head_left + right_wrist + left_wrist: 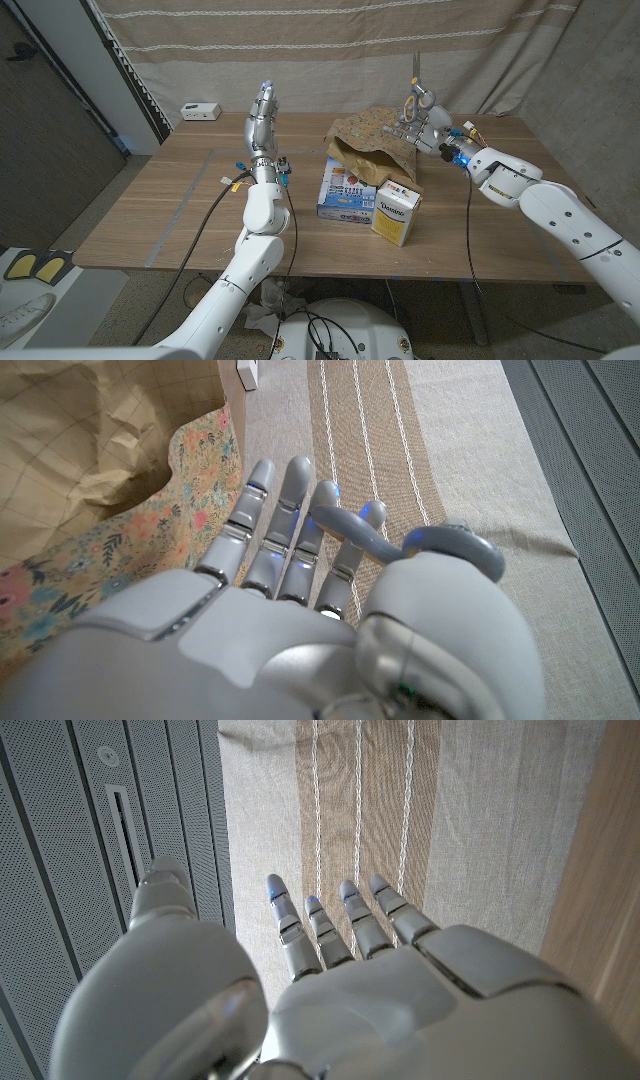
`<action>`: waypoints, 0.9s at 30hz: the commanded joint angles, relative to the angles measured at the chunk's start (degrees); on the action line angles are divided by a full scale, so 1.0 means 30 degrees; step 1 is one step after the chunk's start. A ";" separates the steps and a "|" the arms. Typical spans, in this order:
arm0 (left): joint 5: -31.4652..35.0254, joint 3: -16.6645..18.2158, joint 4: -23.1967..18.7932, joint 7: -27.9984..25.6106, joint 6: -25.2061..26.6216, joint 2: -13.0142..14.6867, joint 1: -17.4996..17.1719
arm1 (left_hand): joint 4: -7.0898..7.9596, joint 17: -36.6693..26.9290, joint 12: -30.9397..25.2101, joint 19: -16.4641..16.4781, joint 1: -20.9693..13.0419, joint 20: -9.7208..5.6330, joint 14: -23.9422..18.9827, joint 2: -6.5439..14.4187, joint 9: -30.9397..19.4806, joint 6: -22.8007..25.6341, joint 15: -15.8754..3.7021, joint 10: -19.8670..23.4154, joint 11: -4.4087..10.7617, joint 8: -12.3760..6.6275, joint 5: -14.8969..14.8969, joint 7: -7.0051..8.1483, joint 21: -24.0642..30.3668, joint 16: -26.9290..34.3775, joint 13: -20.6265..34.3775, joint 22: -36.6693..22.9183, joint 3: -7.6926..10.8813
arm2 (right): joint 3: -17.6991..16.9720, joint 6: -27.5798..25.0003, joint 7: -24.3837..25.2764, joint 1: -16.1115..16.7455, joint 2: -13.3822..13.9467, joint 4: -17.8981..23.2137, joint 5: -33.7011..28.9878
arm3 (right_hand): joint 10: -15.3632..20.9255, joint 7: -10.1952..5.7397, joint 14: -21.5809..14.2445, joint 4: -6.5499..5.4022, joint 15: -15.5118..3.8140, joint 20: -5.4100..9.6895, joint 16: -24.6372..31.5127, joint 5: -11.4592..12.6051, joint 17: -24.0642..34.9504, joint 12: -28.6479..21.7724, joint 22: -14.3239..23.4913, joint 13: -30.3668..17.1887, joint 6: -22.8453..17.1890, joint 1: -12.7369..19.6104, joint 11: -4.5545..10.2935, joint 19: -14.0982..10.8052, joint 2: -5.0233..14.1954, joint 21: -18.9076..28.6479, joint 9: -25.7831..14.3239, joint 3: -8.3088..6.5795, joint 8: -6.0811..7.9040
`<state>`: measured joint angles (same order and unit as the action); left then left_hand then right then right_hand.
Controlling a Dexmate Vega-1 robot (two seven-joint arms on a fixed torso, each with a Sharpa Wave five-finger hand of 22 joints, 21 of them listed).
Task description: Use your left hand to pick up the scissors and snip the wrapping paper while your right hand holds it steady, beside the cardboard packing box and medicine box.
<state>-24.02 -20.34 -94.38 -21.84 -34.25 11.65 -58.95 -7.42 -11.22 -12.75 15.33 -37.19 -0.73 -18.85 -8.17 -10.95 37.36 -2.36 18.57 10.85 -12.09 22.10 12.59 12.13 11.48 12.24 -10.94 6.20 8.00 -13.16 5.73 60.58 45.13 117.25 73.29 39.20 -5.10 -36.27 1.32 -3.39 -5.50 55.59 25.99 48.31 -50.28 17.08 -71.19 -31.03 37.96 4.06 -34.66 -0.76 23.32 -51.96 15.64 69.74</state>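
The scissors (415,88) stand upright in the air, blades pointing up, over the back right of the table. My right hand (432,122) holds them; a grey handle loop (445,545) sits around its thumb. Just beside that hand lies the crumpled wrapping paper (375,135), brown inside and floral outside (110,530). In front of the paper are a blue-and-white box (345,190) and a yellow-and-white box (397,210). My left hand (264,108) is raised above the table's left part, fingers (330,920) straight and apart, holding nothing.
A small white device (200,110) sits at the table's back left corner. Loose cables (232,181) hang by my left forearm. A striped curtain (330,40) closes the back, and a grey panel (110,840) stands at the left.
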 commanded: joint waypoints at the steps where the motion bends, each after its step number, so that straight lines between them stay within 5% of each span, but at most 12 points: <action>1: 0.0285 0.0256 0.0095 -0.0218 0.0386 0.0311 0.0145 | 0.0000 0.0001 0.0020 0.0149 -0.0063 0.0048 -0.0204 0.0225 -0.0025 0.0232 -0.1947 0.0176 -0.0041 -0.0107 0.0178 0.0019 0.0079 0.0118 0.0057 -0.0063 -0.0108 | -0.0201 -0.0492 -0.0466 -0.0170 0.1045 -0.0106 -0.0827 | 0.1048 0.4263 -0.0422 -0.1158 -0.2402 0.0088 0.0427 -0.0157 0.0106 -1.3548 -0.0090 -0.0103 0.3802 -0.1495 0.0333 -0.0541 -0.1088 0.0154 -0.1794 0.0987 -0.0332; 4: 0.0683 0.0399 0.0044 -0.0453 0.0735 0.0582 0.0211 | 0.0002 0.0002 0.0033 0.0143 -0.0066 0.0064 -0.0175 0.0231 -0.0023 0.0246 -0.1946 0.0158 -0.0051 -0.0103 0.0176 0.0020 0.0078 0.0103 0.0050 -0.0064 -0.0115 | -0.0261 -0.0655 -0.0880 -0.0223 0.1355 -0.0232 -0.0941 | 0.0838 0.4541 -0.0117 -0.1421 -0.2074 -0.0019 0.0604 -0.0292 0.0268 -1.3469 -0.0209 -0.0111 0.4157 -0.2198 -0.0066 -0.0629 -0.1242 0.0116 -0.1512 0.1096 -0.0755; 14: 0.1764 0.0790 -0.0197 -0.0915 0.1682 0.1487 0.0717 | 0.0012 0.0002 0.0086 0.0083 -0.0066 0.0101 -0.0071 0.0238 -0.0012 0.0226 -0.1850 0.0081 -0.0083 -0.0053 0.0166 0.0025 0.0061 0.0056 0.0017 -0.0067 -0.0155 | -0.0736 -0.0938 -0.1798 -0.0023 0.1805 -0.0299 -0.0625 | 0.1041 0.4797 -0.0449 -0.2059 -0.1969 -0.0199 0.0804 -0.0565 -0.0212 -1.3550 -0.0438 -0.0106 0.4635 -0.3770 -0.0247 -0.0670 -0.1297 -0.0016 -0.1349 0.1153 -0.1298; 27: 0.2935 0.0903 -0.0898 -0.1840 0.2721 0.1937 0.0703 | 0.0098 -0.0002 -0.0146 0.0072 0.0081 0.0102 -0.0197 0.0213 0.0012 -0.0531 -0.1830 0.0861 0.0068 0.0331 0.0100 -0.0028 0.0079 0.0094 -0.0054 -0.0078 -0.0342 | -0.1549 -0.1191 -0.2314 0.0682 0.2286 -0.0076 -0.0225 | 0.1119 0.4821 -0.0460 -0.2164 -0.2002 -0.0033 0.0981 -0.0658 -0.0347 -1.3513 -0.0570 -0.0103 0.4506 -0.4115 -0.0298 -0.0835 -0.1205 -0.0036 -0.1575 0.0995 -0.1281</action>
<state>-17.67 -18.02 -95.48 -25.59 -28.79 16.03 -57.00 -7.11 -11.22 -12.76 15.33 -37.02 -0.73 -18.84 -8.00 -10.95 36.50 -2.36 20.35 10.97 -11.42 22.10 12.61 12.13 11.48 11.97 -11.07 5.57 5.24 -16.13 -0.02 61.05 50.77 116.50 71.69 41.05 -4.83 -37.26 -0.28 -3.58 -5.42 58.12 24.13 47.37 -50.28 15.41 -71.19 -31.31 30.15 2.22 -36.56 -0.41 23.29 -56.39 14.05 65.86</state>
